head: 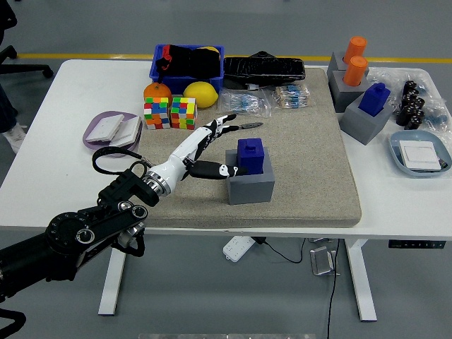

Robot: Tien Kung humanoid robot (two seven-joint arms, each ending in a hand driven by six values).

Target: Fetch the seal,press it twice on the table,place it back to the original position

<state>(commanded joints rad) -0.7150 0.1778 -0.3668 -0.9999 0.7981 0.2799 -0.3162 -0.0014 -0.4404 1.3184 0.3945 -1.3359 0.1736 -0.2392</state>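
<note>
While the fingers (215, 128) of the left hand (201, 150) are spread wide and hold nothing, the thumb tip lies just beside the blue seal (251, 155), at its 9 o'clock side; whether it touches cannot be told. That seal stands upright in a grey holder block (250, 186) near the middle of the beige mat (311, 162) on the white counter (63, 127). Behind the hand, at 7 o'clock, the black left arm (78, 236) enters from the lower left corner. At 11 o'clock from the seal lie two colour cubes (170, 113), an orange (156, 92) and a lemon (200, 93). At 2 o'clock stand further grey blocks with a second blue seal (374, 99) and two orange seals (355, 60).
</note>
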